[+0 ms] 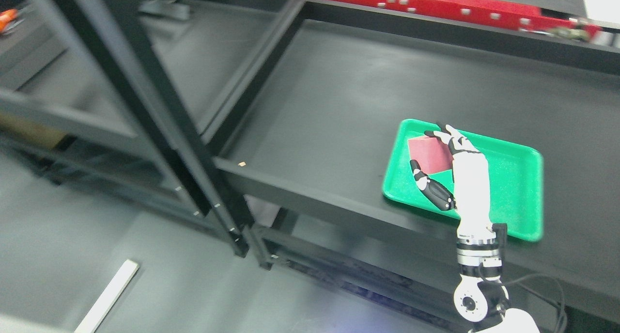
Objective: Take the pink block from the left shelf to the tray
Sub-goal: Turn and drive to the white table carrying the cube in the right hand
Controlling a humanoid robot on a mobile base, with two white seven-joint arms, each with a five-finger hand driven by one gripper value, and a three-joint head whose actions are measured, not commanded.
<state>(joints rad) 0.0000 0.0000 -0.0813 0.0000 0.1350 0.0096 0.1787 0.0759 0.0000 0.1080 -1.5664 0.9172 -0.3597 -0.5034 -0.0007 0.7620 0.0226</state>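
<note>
Right hand (438, 166) grasping pink block (428, 154), apparently just above green tray (518, 187).

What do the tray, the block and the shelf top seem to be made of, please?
Tray: probably moulded plastic, bright green with a slightly speckled sheen and a raised rounded rim. Block: dull pinkish-red and matte with crisp edges, perhaps foam or painted wood; I cannot tell which. Shelf top: dark, smooth sheet with soft reflections, likely painted metal or laminate.

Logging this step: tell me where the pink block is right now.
In the head view, the pink block is held in the right hand, over the left part of the green tray on the dark shelf.
</note>
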